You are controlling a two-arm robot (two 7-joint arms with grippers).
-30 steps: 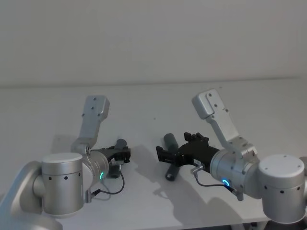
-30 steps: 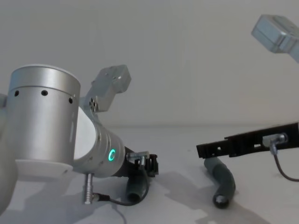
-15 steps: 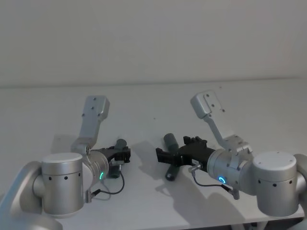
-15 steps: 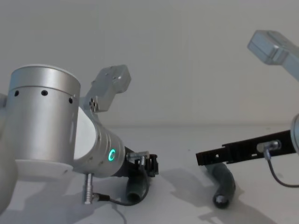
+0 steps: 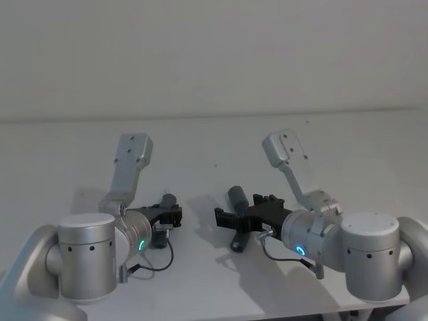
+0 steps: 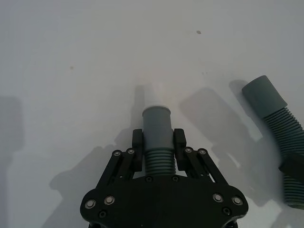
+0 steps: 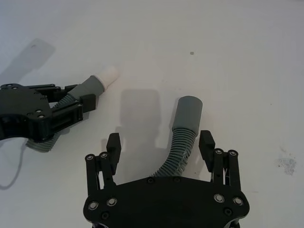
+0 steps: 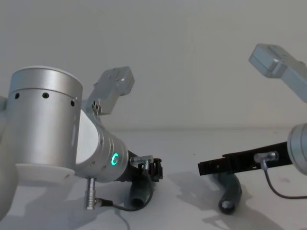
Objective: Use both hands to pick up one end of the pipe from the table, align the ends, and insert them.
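Note:
My left gripper (image 6: 157, 140) is shut on one pipe piece (image 6: 156, 121), just behind its grey cuff; the white spigot tip (image 6: 156, 95) points away from the jaws. In the head view this gripper (image 5: 175, 215) sits low over the table (image 5: 374, 154) at the left. The other pipe piece (image 7: 185, 128) lies bent on the table, and its plain socket cuff (image 7: 187, 111) points away from the wrist. My right gripper (image 7: 160, 142) is open and straddles its corrugated part, without touching it. From the chest, the right gripper (image 8: 206, 167) hangs just above that piece (image 8: 230, 191).
A thin black cable with a metal plug (image 8: 91, 199) loops beside the left wrist. The grey wall (image 5: 214, 53) rises behind the table. In the right wrist view my left gripper (image 7: 80, 107) lies off to one side, a short gap from the right one.
The right arm has folded lower and its gripper has slid a little to the left over the lying pipe piece. The left arm and its piece have not moved.

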